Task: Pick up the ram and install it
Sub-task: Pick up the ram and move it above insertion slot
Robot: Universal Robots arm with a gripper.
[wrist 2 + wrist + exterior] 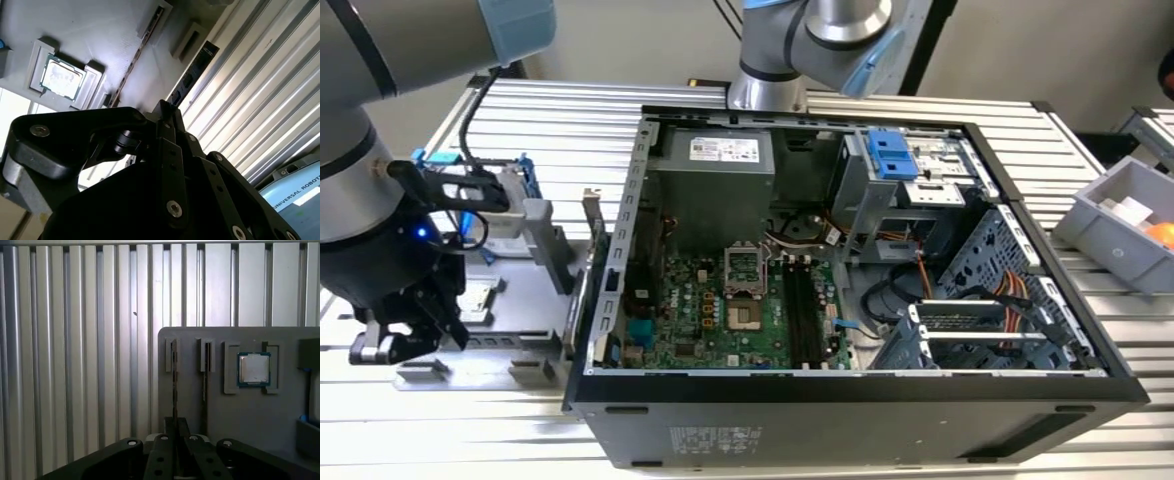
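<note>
The ram (174, 385) is a thin stick seen edge-on, held clear of the outer slot of the grey fixture plate (240, 410). In the second wrist view its dark face (195, 72) runs straight up to my fingertips. My gripper (176, 422) is shut on its middle, fingers pressed close on either side (167, 110). In the exterior view the gripper (387, 350) hangs low over the fixture at that view's left, beside the open computer case (854, 390). The case's long dark memory slots (803, 315) lie on the green board.
A second thin stick (204, 380) stands in the neighbouring slot, and a square silver processor (253, 368) sits in its pocket further along the plate. A blue-framed drive (480, 190) stands behind the fixture. Another arm's base (774, 60) rises behind the case, and a grey bin (1121, 215) sits at the exterior view's right.
</note>
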